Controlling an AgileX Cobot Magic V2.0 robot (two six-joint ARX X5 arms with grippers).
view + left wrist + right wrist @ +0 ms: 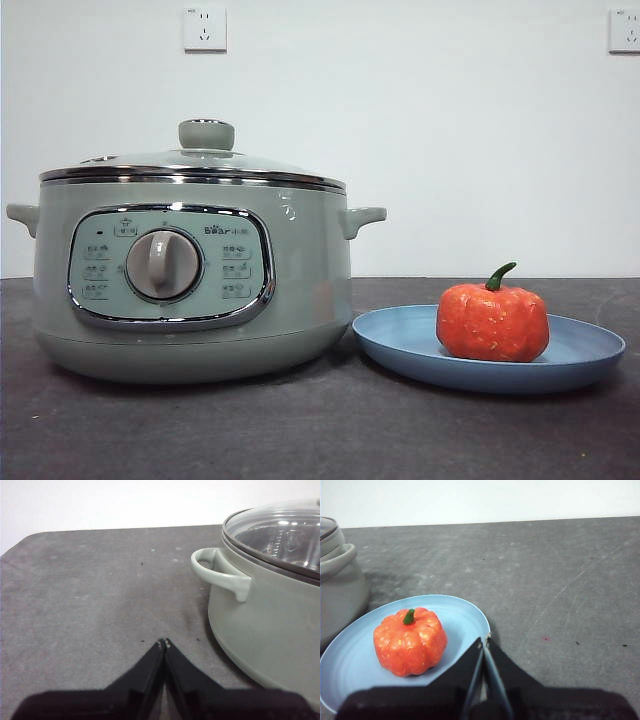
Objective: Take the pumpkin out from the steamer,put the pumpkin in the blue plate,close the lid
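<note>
We see the pumpkin (492,322) on the plate (590,358), the lid (195,165) on the steamer (310,290); both tools, left (164,642) and right (484,641), are pressed together, empty; nothing seems left.

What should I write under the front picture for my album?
Pumpkin sits on the blue plate beside the steamer, lid on.

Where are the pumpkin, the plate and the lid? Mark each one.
pumpkin (492,322), front view, middle of its orange body.
plate (400,340), front view, bare blue surface left of the pumpkin.
lid (206,134), front view, its green knob.
</note>
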